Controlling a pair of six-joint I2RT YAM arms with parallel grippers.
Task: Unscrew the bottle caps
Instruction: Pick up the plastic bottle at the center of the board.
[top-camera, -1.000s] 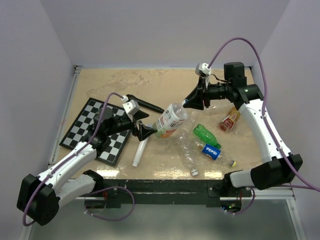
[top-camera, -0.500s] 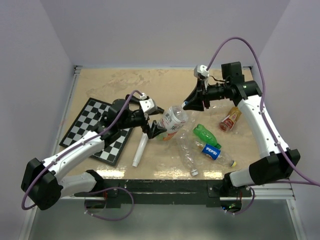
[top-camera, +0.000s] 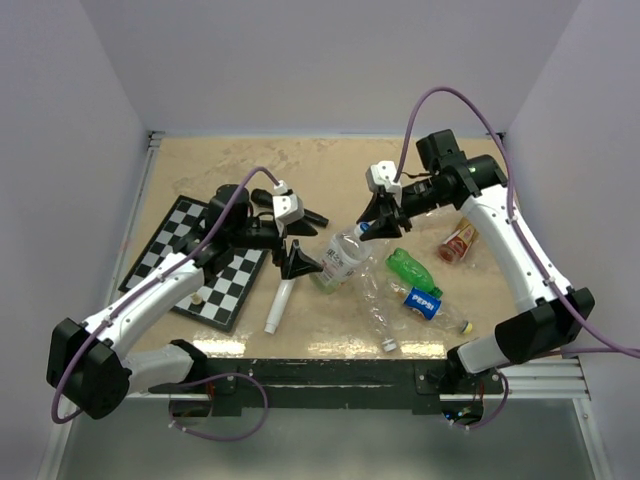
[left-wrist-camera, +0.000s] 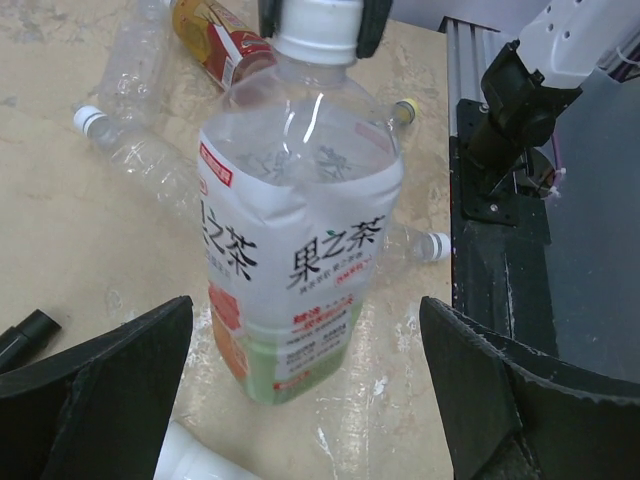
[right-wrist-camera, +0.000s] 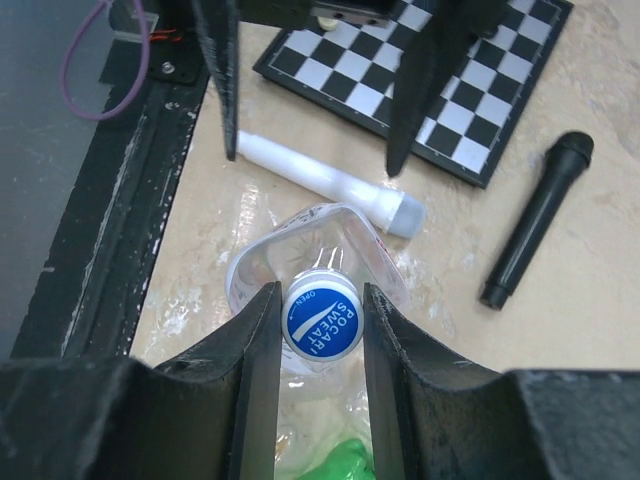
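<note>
Chessboard (top-camera: 190, 260) near the left edge of the surface (top-camera: 220, 170), with a white microphone (top-camera: 278, 305) lying just beside it. Left fingers (left-wrist-camera: 110, 385) are spread wide and released. They flank the lower body of the tea bottle (left-wrist-camera: 300, 250), apart from it on both sides. The bottle is held in the air, base down, above the middle of the surface, leaning slightly. Its cap (right-wrist-camera: 322, 320), blue on top and white on the side, sits between the right fingers (right-wrist-camera: 245, 400), which are clenched on it from above, one on each side. Toward the right edge lie a green bottle (top-camera: 410, 268), a Pepsi bottle (top-camera: 424, 302) and a clear bottle whose white cap (top-camera: 388, 345) is near the front edge.
</note>
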